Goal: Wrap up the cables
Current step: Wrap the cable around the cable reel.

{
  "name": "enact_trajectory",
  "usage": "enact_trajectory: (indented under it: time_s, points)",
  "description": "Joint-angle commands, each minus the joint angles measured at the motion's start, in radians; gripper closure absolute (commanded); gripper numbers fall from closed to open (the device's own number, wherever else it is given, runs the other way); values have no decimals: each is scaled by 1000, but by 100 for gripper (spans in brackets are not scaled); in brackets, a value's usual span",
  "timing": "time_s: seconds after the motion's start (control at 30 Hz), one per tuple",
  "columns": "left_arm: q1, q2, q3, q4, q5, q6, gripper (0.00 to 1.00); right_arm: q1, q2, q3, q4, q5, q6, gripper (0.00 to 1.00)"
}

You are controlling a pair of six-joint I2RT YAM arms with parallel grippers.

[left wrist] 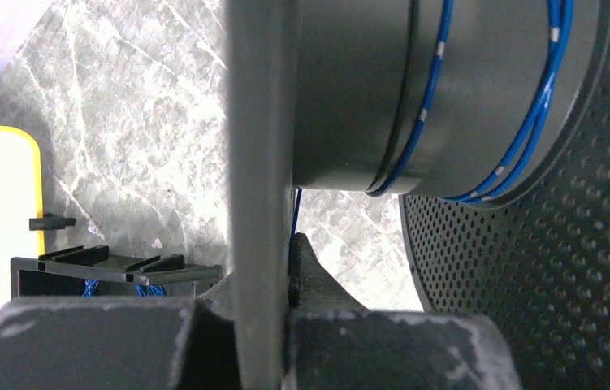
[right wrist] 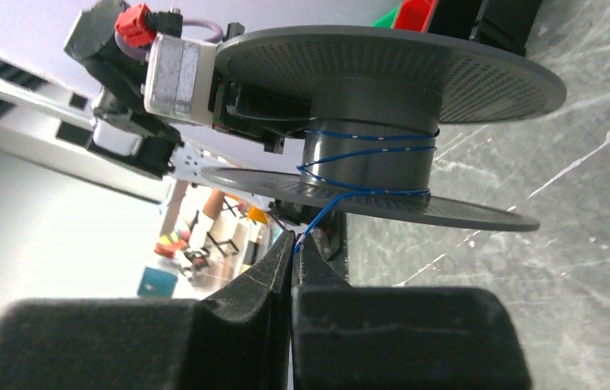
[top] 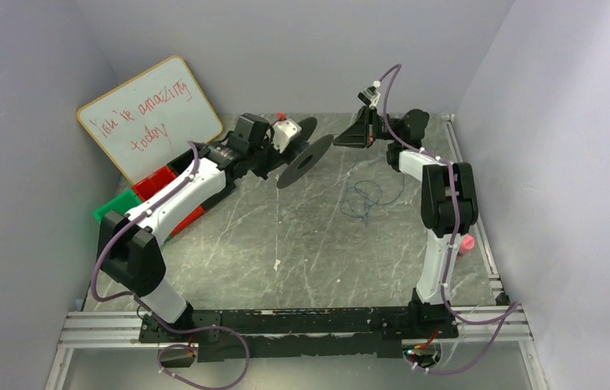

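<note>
Risk, slip: the blue cable point(left wrist: 431, 81) is very thin, and the right gripper point(right wrist: 293, 245) pinches it only at the very tips. A sharp pull would likely draw it out.
Risk, snag: the loose coil point(top: 370, 199) on the table point(top: 301, 236) is a tangle of loops. If one knots while paying out, tension could jump and drag the whole tangle along.
Risk, turns: only a few turns sit on the hub of the spool point(right wrist: 447, 73), and they are spread apart. Slack could let them slide toward the lower flange or spill over it.
Risk, hold: the left gripper point(left wrist: 262, 276) has the spool by one thin flange only. A sideways tug from the cable could twist the spool in the jaws.
Left arm pose: stretched forward toward the middle of the table, carrying the spool at its end. The spool is tilted and seems clear of the surface.
Right arm pose: elbow raised and forearm reaching toward the far wall. The gripper is turned toward the spool, near it but apart.
Left fingers: closed on the spool's flange, one either side.
Right fingers: pressed together, with the cable caught between the tips.
Cable location: partly wound on the hub, with a short span running from the hub to the right fingertips. The rest lies loose on the table between the arms, nearer the right one.
</note>
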Motion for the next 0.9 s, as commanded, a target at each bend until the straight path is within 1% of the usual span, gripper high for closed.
enact_trajectory:
  time_s: [0.0, 0.07, 0.1, 0.13, 0.17, 0.27, 0.4, 0.43, 0.6, 0.87]
  points:
    - [12, 16, 30, 39, -137, -74, 98, -13, -192, -40, -564, 92, -430, 97]
    - [12, 23, 36, 39, -150, -90, 98, -12, -258, -5, -956, 159, -735, 97]
    - [11, 28, 40, 37, -155, -94, 98, -8, -278, 32, -1119, 192, -884, 98]
    - [11, 33, 42, 33, -166, -99, 98, -5, -292, 70, -1220, 217, -981, 98]
    - [10, 38, 45, 31, -173, -100, 98, -4, -304, 82, -1263, 229, -1028, 98]
    - [9, 47, 49, 29, -193, -100, 98, -4, -337, 95, -1270, 226, -1038, 98]
    - [10, 51, 52, 30, -197, -97, 98, 7, -365, 154, -1448, 260, -1182, 96]
    - [8, 51, 52, 33, -202, -98, 98, 11, -373, 158, -1467, 265, -1199, 95]
    - [7, 60, 56, 36, -226, -112, 98, 43, -420, 133, -1452, 261, -1213, 92]
    - [8, 79, 63, 37, -226, -135, 98, 149, -464, 85, -1411, 255, -1243, 91]
